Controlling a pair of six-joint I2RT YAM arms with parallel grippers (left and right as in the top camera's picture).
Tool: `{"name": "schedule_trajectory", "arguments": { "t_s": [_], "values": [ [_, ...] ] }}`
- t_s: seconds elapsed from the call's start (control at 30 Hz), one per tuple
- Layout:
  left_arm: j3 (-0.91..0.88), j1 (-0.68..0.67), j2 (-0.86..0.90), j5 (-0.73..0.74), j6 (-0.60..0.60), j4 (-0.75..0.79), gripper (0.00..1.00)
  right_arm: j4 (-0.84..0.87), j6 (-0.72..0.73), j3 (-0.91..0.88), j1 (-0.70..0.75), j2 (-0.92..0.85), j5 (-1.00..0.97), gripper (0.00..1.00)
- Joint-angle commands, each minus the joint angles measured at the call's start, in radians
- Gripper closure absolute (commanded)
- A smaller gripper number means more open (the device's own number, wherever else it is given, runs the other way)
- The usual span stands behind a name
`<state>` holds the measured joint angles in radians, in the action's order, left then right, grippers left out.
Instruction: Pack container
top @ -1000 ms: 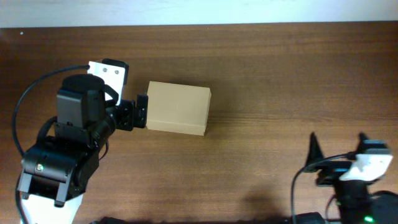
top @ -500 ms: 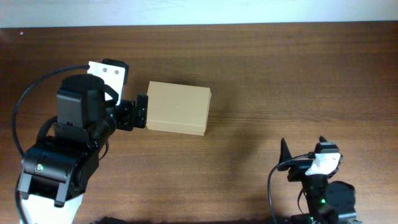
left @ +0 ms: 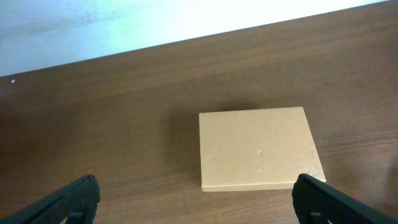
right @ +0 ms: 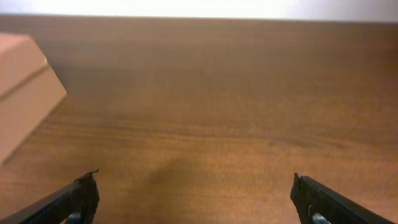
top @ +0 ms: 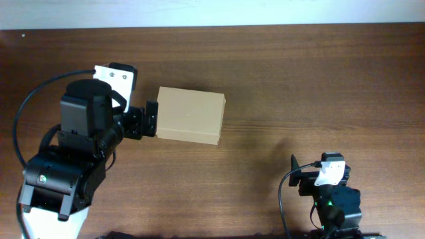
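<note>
Container: the container (top: 190, 115) lay shut, lid flat, upper left of centre on the worktop (top: 299, 79).
Left pincer (left: 196, 186): spread, empty, high above the table.
Right pincer (right: 194, 177): spread, empty, lower right, well apart.
Progress: nothing loose to pack was in view, so the task was probably finished.

Overhead: straight down, whole table (top: 279, 79). Left wrist: high above container (left: 258, 149). Right wrist: low, farther off. All share container.
</note>
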<state>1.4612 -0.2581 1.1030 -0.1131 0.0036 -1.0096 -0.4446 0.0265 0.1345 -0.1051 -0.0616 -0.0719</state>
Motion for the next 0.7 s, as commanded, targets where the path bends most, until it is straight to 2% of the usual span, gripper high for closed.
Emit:
{"name": "schedule_trajectory", "arguments": {
  "t_s": [0.0,0.67],
  "values": [
    [-0.002,-0.004,-0.008,-0.008,0.008,-0.001,0.00,0.015,0.012,-0.010,0.008,0.018,0.009,0.01],
    [-0.002,-0.004,-0.008,-0.008,0.008,-0.001,0.00,0.014,0.012,-0.010,0.008,0.028,0.009,0.01]
  ]
}}
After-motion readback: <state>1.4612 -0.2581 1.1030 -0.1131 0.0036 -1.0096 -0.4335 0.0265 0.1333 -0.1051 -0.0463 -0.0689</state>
